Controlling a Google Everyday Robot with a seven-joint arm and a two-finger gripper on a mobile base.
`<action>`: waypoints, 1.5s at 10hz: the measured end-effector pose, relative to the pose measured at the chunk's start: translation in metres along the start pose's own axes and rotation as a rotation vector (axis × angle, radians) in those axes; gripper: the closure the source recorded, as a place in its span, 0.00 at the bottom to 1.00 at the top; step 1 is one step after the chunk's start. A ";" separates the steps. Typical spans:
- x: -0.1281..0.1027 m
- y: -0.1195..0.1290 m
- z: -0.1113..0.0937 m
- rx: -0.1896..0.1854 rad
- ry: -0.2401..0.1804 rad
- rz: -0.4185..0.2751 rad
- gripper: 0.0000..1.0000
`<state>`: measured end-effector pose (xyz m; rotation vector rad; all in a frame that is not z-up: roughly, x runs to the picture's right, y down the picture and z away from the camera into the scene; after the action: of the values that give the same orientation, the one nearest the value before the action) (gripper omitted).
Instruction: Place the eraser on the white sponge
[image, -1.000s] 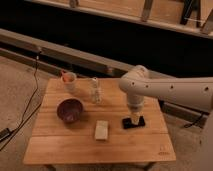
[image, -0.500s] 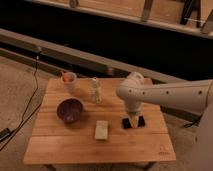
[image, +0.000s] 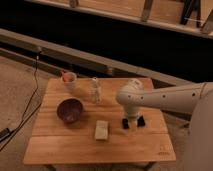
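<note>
My gripper (image: 133, 122) points straight down at the right-middle of the wooden table (image: 60, 145), its tips a little above the surface. Its two pale fingers (image: 125, 123) stand apart, so it is open. The eraser is the black object on the table, partly covered by the gripper. The white sponge (image: 102, 129) lies flat on the table a short way to the left of the gripper and slightly nearer the front edge, with nothing on it.
A dark purple bowl (image: 69, 110) sits left of the sponge. A small clear bottle (image: 95, 90) stands behind it, and a pale cup (image: 69, 80) with something orange in it is at the back left. A cable (image: 30, 107) runs along the floor on the left.
The gripper has moved down closer to the table. The sponge, bowl, bottle and cup have not moved.
</note>
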<state>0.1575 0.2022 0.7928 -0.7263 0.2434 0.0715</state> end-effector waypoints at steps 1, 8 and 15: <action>0.000 -0.001 0.004 -0.001 0.002 -0.002 0.35; 0.011 -0.019 0.030 0.019 0.022 -0.007 0.35; 0.010 -0.034 0.042 0.032 0.035 -0.022 0.35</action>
<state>0.1808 0.2045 0.8426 -0.6983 0.2691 0.0337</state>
